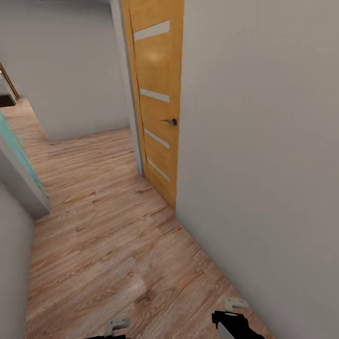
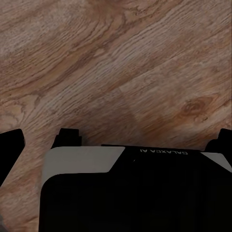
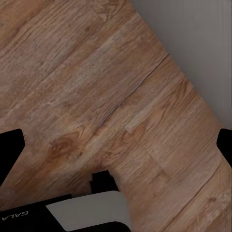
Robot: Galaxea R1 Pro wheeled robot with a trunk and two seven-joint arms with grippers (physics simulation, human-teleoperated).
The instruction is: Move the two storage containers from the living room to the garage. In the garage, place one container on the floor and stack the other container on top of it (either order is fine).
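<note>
I am in a corridor with light wood plank flooring (image 1: 108, 245); the two storage containers and the garage are out of view. My left gripper (image 2: 116, 142) hangs over the planks, its black fingertips (image 2: 10, 145) far apart with nothing between them. My right gripper (image 3: 116, 145) is open in the same way, with one fingertip (image 3: 9, 145) at each side of the right wrist view and bare planks between. The ends of both arms show low in the head view, the left arm (image 1: 117, 325) and the right arm (image 1: 235, 320).
A closed orange wooden door (image 1: 157, 99) with a dark handle (image 1: 172, 122) stands ahead on the right. A grey wall (image 1: 263, 165) runs close along my right side. A wall corner with a teal edge (image 1: 21, 165) juts in at the left. The corridor continues ahead and to the left.
</note>
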